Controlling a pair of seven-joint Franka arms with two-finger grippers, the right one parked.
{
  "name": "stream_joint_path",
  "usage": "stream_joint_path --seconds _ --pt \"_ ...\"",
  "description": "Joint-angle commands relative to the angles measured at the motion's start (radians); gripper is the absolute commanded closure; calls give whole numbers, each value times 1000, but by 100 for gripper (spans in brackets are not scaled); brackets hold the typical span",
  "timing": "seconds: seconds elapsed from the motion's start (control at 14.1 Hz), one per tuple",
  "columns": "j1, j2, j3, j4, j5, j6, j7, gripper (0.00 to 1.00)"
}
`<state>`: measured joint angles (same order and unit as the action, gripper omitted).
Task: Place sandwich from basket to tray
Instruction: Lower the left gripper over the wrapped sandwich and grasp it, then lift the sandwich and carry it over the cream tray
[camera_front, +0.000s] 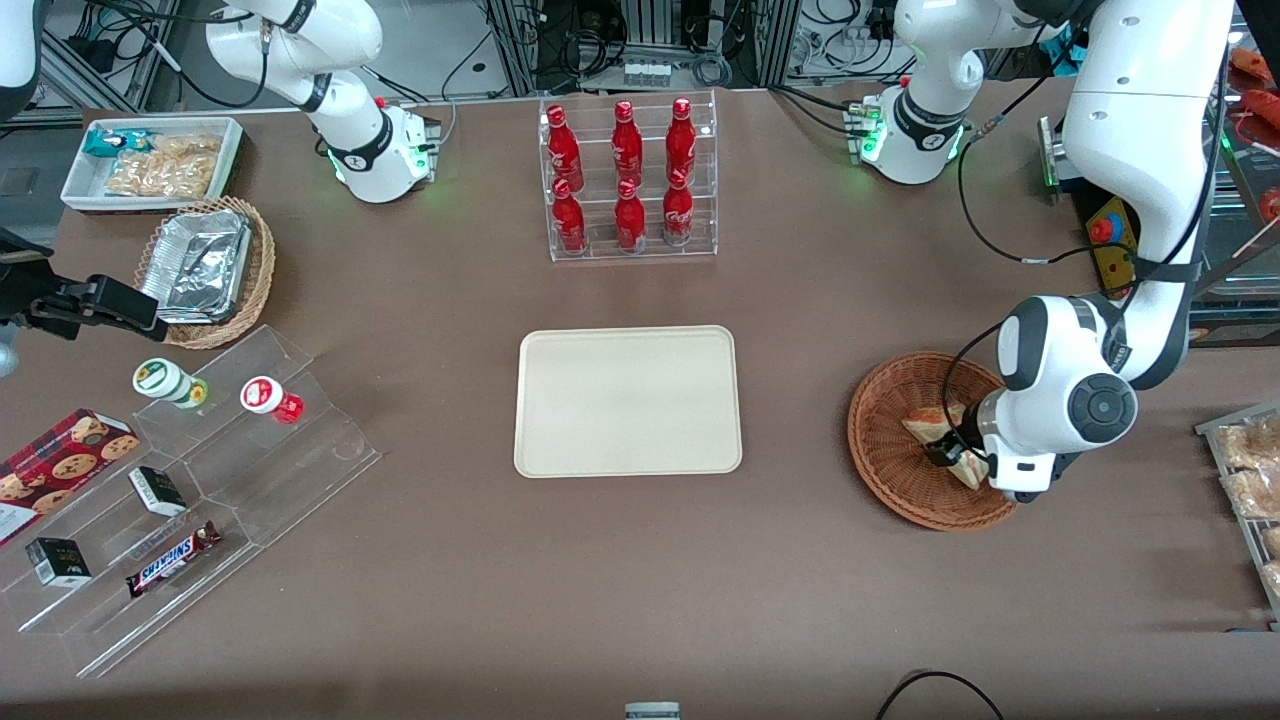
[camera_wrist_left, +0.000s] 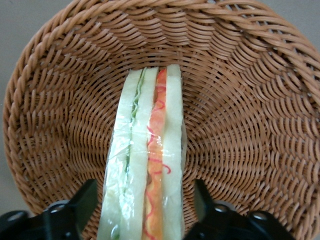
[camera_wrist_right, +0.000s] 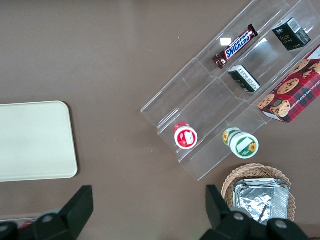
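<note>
The sandwich (camera_wrist_left: 147, 165) lies in the round reddish-brown wicker basket (camera_front: 880, 440), toward the working arm's end of the brown counter (camera_front: 640, 600). In the left wrist view it stands on edge, showing its cut side: two bands of white bread with a thin line of green between the pale layers, then a red-orange strip of filling, all under clear wrap that wrinkles and catches the light. The wrap carries thin red scribbled lines over the orange strip. The front view shows it as a small pale wedge with a touch of orange, partly covered by the arm.

The gripper (camera_wrist_left: 145, 210) is above the basket, over the sandwich. Its black fingers (camera_wrist_left: 82, 202) are spread, one on each side of the wedge, with a narrow gap visible between each finger and the wrap; they are not pinching it.

The cream-beige tray (camera_front: 628, 400) lies flat in the middle of the counter, well apart from the basket, with nothing on it. A clear rack of red bottles (camera_front: 627, 180) stands farther from the front camera than the tray.
</note>
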<state>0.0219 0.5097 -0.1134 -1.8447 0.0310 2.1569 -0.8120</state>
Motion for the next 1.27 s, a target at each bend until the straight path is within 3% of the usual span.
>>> stream_joint_path --seconds 0.0,0.28,0.71,1.2 --pt "7 -2 -9 -10 12 18 -45 66" --pt "-10 -48 -18 39 12 -46 -70 71" --pt "-258 -45 -31 306 0 -348 -154 74" --pt "-566 189 -58 582 1 -344 -156 72"
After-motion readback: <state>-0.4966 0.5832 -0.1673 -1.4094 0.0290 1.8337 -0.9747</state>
